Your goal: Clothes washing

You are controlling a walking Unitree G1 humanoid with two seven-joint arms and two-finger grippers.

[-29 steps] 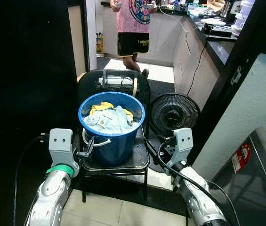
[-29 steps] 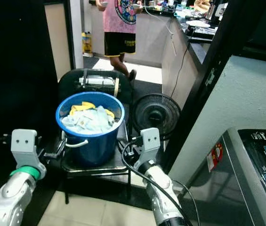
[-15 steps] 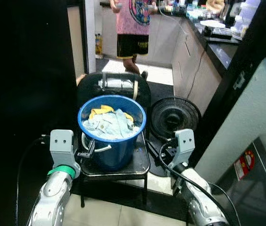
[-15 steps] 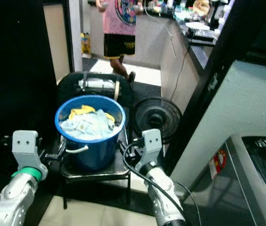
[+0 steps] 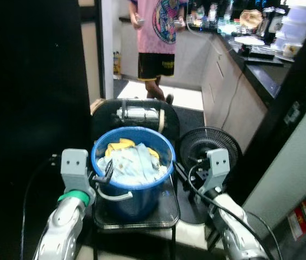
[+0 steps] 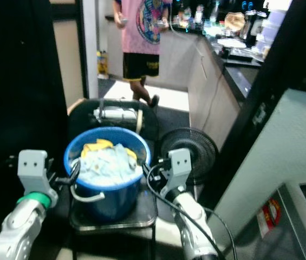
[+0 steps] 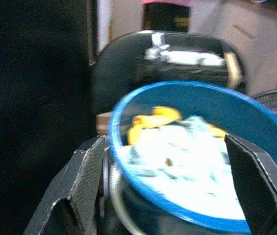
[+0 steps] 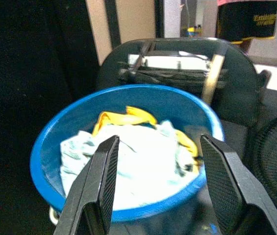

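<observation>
Fan point(image 5: 209, 148) beside chair point(image 5: 136, 115); person point(image 5: 161, 32) beyond. Bucket point(image 5: 134, 187) of clothes point(image 5: 134, 162) between left gripper point(image 7: 177, 171) and right gripper point(image 8: 160, 176), fingers apart.

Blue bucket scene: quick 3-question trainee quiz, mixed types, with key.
1. True or false: the blue bucket stands on the floor.
2. What lies on top in the bucket? A) light blue cloth B) shoes C) plates
3. Fill in: the black fan stands on the robot's ____ side of the chair.

Key
1. False: it stands on the chair's seat, with the left hand at its near rim and the right hand beside it, both open.
2. A, with yellow cloth behind it.
3. Right.
</observation>
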